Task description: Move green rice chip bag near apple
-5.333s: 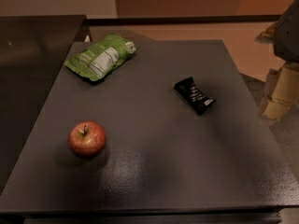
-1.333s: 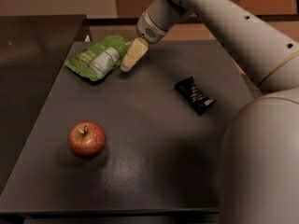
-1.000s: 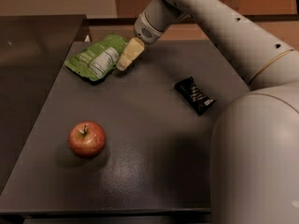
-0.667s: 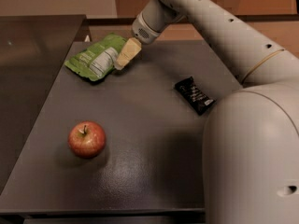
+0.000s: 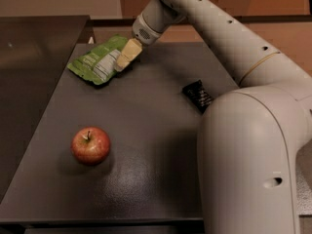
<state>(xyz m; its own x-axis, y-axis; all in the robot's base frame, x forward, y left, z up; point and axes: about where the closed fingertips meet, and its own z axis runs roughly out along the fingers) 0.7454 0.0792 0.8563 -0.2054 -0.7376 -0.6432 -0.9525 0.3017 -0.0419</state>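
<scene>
Your green rice chip bag [image 5: 96,63] lies flat and crinkled at the far left of the counter [image 5: 151,116], with its white-grey label panel facing up. You have the gripper [image 5: 126,56] at the bag's right edge, over the label end. Your apple [image 5: 90,146] sits upright near the front left of the counter, red with yellowish patches, stem pointing up. It is well apart from the bag, which lies behind it.

no legible text, hand [image 5: 123,62] at green rice chip bag [image 5: 91,65]
</scene>
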